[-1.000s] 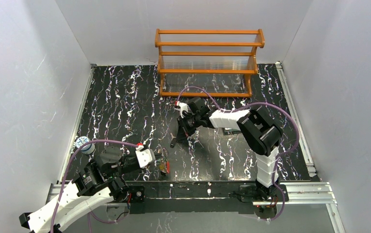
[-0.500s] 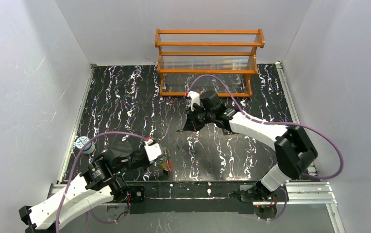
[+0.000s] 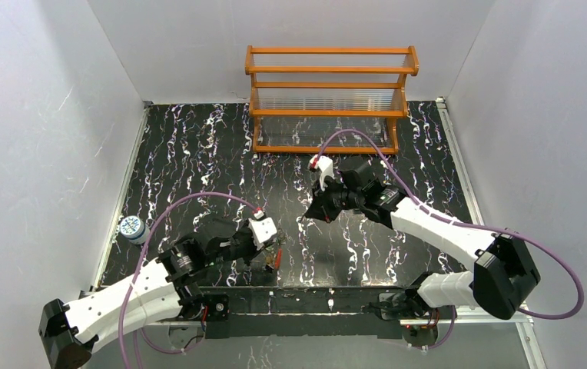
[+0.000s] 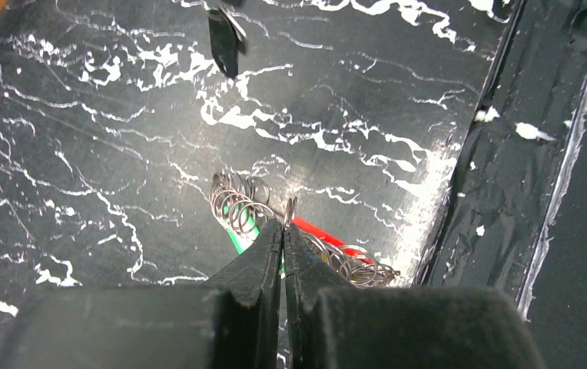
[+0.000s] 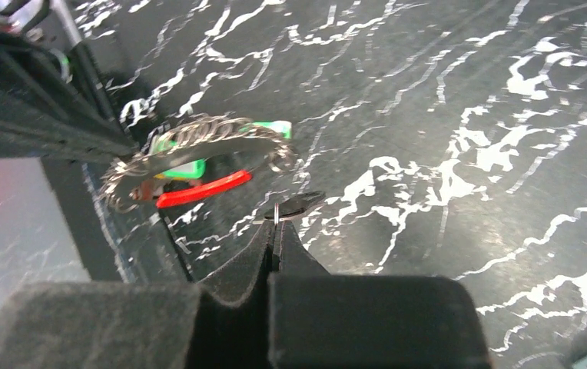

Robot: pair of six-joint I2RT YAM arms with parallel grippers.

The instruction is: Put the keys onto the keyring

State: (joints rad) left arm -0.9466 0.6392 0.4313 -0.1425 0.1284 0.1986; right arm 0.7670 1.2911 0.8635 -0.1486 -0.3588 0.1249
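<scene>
left pincer point(image 4: 283, 229) further right, near front edge point(image 4: 438, 231)

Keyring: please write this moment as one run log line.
left tool: shut on keyring chain | right tool: shut on small ring | state: apart, not joined

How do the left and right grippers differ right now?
The left gripper pinches a ring bunch with green and red pieces; the right gripper holds one dark piece. Left sits by the near edge of the table, right nearer the rack. Both are shut.
</scene>
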